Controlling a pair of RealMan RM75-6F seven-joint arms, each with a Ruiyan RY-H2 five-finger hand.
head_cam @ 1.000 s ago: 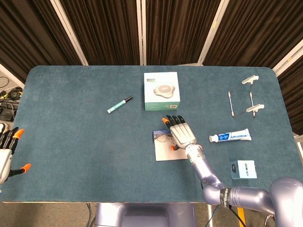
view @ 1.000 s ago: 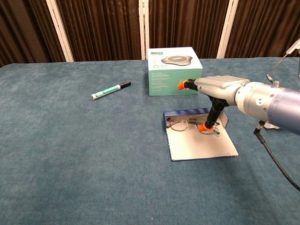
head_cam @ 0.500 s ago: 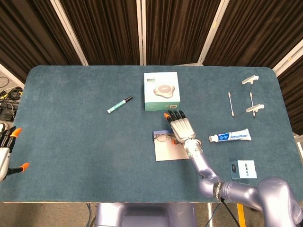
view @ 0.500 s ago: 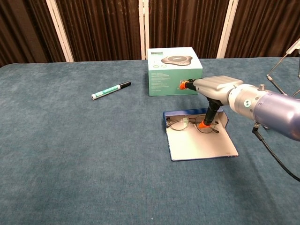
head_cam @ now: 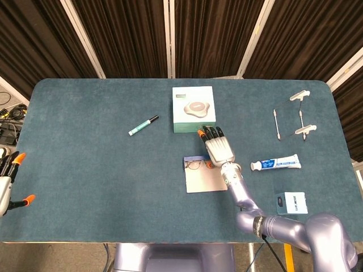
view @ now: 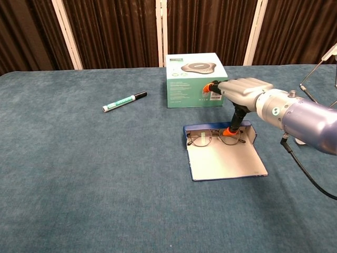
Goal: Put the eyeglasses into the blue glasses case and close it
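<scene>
**Step in hand: seating the eyeglasses in the open case**

The blue glasses case (view: 226, 158) lies open near the middle of the table (head_cam: 85, 170), its pale flap spread flat toward the near edge and its blue tray at the far end. The eyeglasses (view: 216, 138) rest at the tray end, lenses side by side, frame lying across the case.

The right hand (view: 239, 97) hovers over the case's right side, fingers extended almost flat toward the white speaker box (view: 196, 79). One orange-tipped digit (view: 232, 128) points down and touches, or nearly touches, the right lens area. The hand grips nothing; it appears to be nudging the frame. The left hand (head_cam: 7, 184) waits at the table's left edge, fingers spread, holding nothing.

Judgement: placement is nearly complete, closing has not begun. The next move calls for confirming the frame sits fully inside the tray, clearing the hand, then folding the flap over the tray until it closes.

Hazard: a protruding temple would block the flap.
</scene>
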